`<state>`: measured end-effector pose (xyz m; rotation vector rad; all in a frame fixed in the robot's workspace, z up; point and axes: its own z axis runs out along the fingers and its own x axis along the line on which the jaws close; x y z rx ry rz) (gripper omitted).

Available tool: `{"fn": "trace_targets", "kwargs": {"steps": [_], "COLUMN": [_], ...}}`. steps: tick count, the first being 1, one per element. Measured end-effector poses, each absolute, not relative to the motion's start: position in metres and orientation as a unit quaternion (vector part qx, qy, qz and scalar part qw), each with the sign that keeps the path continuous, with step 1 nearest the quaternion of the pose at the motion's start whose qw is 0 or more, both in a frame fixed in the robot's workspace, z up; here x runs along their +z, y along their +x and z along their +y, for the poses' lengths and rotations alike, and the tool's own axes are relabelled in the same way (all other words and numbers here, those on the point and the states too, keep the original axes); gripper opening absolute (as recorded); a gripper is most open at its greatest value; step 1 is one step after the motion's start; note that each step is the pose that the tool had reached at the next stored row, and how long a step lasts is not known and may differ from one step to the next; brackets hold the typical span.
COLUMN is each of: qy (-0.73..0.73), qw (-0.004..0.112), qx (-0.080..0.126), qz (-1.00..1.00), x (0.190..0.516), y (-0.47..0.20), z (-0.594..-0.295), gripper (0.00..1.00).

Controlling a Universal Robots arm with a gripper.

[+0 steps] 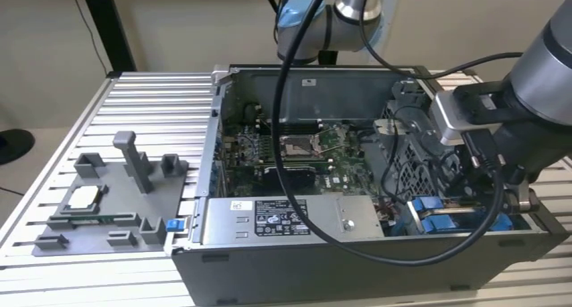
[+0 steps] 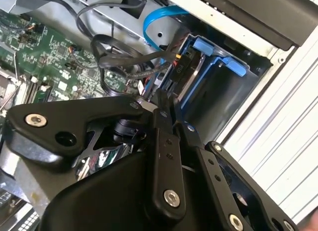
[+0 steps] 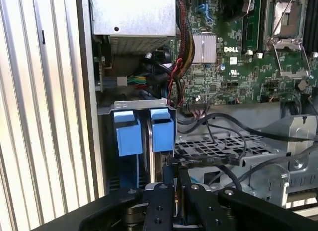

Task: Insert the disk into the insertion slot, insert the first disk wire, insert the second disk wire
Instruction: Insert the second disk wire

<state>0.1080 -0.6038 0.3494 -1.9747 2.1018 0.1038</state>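
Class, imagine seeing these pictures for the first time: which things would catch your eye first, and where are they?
The open computer case on the slatted table, its green motherboard exposed. Two bright blue drive tabs stand side by side at the drive cage, and the robot's black hand hovers beside them.

I had even, soft room light; inside of the PC case [image 1: 224, 119] sat dim. Glare off table slats [image 3: 44, 116]. Gripper linkage [image 2: 164, 156] close-up looked slightly blurred.

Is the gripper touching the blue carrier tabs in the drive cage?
Cannot tell. In the first wrist view the gripper sits right below the blue tabs, but its fingers hide the spot where they would meet.
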Motion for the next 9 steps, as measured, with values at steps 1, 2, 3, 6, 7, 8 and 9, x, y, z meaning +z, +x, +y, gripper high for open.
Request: {"fn": "trace_targets", "kwargs": {"steps": [1, 2, 3, 6, 7, 8, 9], "qy": [-0.679, -0.679, -0.679, -0.679, -0.679, -0.680, -0.680], "qw": [0.130, 0.132, 0.133, 0.135, 0.137, 0.138, 0.139], "qx": [0.034, 0.031, 0.031, 0.028, 0.027, 0.026, 0.025], "qz": [0.722, 0.722, 0.721, 0.721, 0.720, 0.720, 0.720], "x": [0.3488, 0.3486, 0.3486, 0.3484, 0.3481, 0.3478, 0.3476], "y": [0.1080, 0.1081, 0.1087, 0.1092, 0.1094, 0.1097, 0.1099], "z": [-0.6038, -0.6038, -0.6038, -0.6039, -0.6040, -0.6042, -0.6043], "gripper": [0.00, 0.00, 0.00, 0.00, 0.00, 0.00, 0.00]}}
